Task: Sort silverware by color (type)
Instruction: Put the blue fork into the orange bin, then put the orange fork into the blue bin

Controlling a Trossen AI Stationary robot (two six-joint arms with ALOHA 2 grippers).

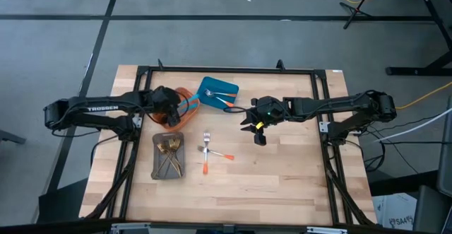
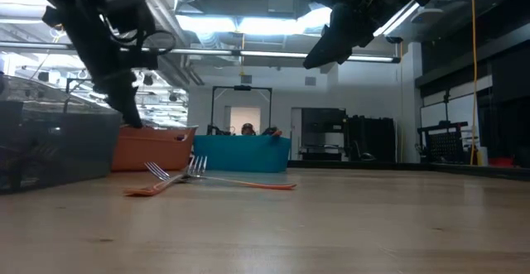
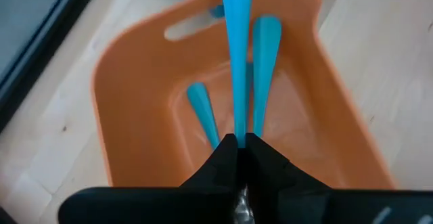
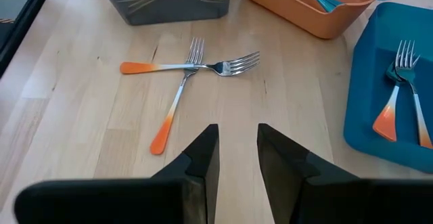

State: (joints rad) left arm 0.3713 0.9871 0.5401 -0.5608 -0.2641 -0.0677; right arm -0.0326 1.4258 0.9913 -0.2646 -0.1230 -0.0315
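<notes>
We see the left gripper (image 3: 239,143) over the orange tray (image 3: 135,68), clamped on a blue-handled utensil (image 3: 237,41) — 2 more blue handles lie inside. The right gripper (image 4: 237,143) hangs empty, fingers parted, above the table (image 1: 282,170). At its 11 o'clock, 2 orange-handled forks (image 4: 186,72) lie crossed — others sit in the blue tray (image 4: 365,109).

Bright ceiling lights glare in the low view; left wrist view blurred.
</notes>
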